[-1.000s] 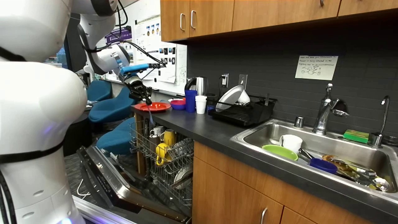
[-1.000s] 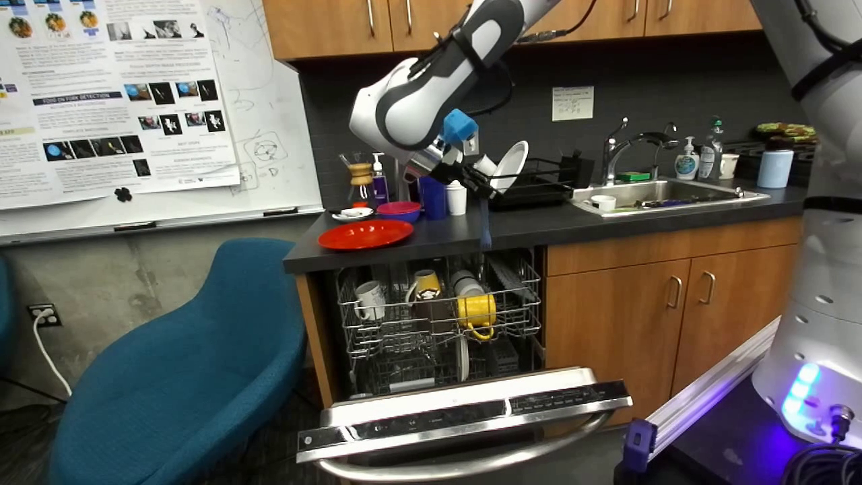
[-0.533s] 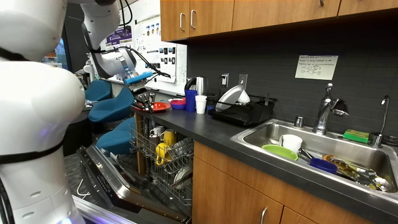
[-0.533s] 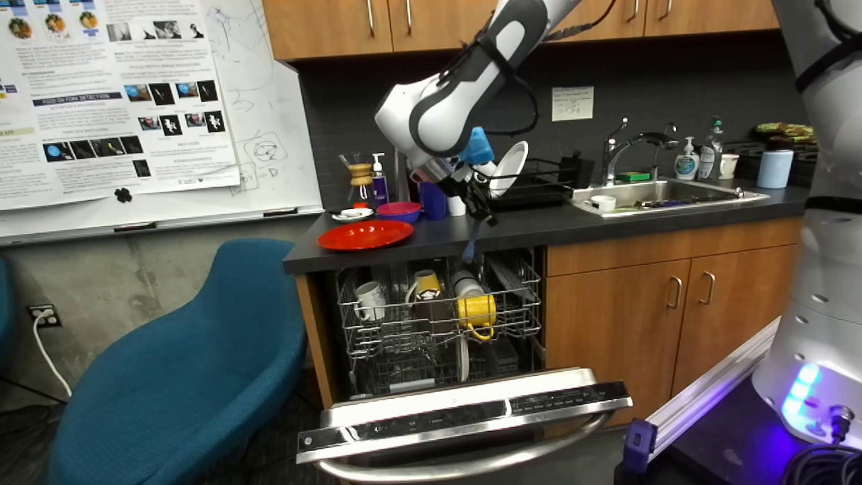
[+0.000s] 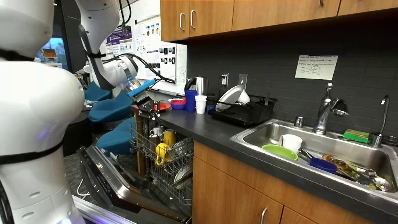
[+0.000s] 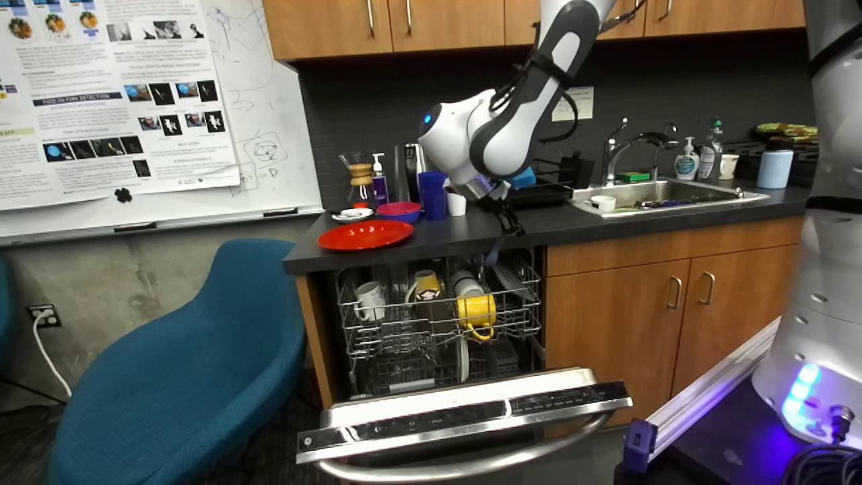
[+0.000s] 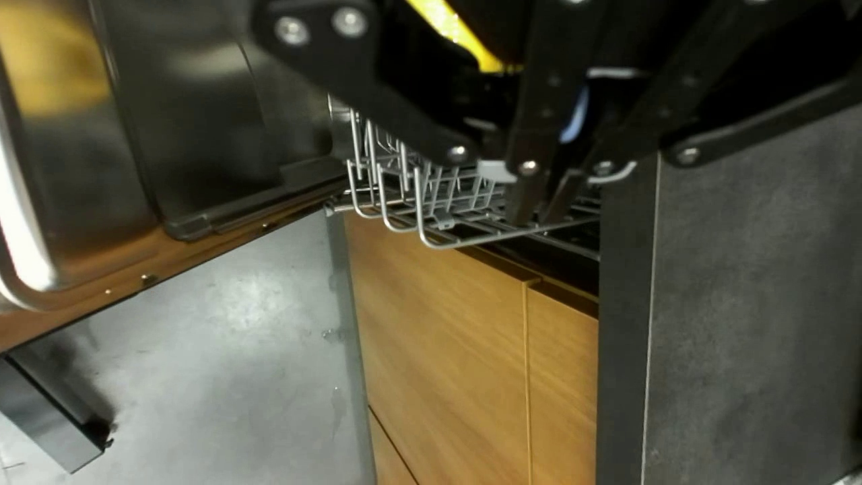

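Exterior view, poster (image 6: 111, 124) "FOOD ON FORK DETECTION", fingers (image 6: 510, 224) holding utensil (image 6: 493, 252)

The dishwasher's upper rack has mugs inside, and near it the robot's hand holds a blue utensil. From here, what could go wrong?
The blue utensil hangs slanted from the hand; it could twist or slip out and drop through the upper wire rack.
The countertop edge appears close to the hand in the wrist view, so a sideways move might scrape it.
The yellow mug at the rack's front could be knocked if the hand came lower.
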Available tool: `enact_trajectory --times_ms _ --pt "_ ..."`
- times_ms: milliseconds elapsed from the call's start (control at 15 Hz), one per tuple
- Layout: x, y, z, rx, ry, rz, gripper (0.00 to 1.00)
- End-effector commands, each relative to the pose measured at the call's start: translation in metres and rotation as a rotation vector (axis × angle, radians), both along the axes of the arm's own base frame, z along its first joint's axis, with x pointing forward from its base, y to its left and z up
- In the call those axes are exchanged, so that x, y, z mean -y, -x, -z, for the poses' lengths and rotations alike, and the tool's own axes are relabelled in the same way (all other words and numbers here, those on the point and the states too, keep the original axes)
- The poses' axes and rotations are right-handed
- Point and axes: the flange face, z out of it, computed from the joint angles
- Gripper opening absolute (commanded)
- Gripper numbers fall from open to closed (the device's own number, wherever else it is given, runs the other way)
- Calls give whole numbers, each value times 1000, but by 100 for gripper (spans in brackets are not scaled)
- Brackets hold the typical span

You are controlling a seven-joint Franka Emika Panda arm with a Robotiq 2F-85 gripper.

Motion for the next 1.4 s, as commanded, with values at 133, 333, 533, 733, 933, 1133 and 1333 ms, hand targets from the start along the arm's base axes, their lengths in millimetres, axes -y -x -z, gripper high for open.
enact_trajectory --times_ms 133,333,533,733,933,1133,1333 --pt "23 22 -8 66 42 25 2" --pt "29 18 -4 90 53 39 2" --pt "25 18 8 95 53 66 2" --pt "25 19 16 101 51 88 2" --pt "23 18 22 134 68 107 2" --pt "24 14 26 185 87 110 2" --pt "21 12 32 221 105 118 2"
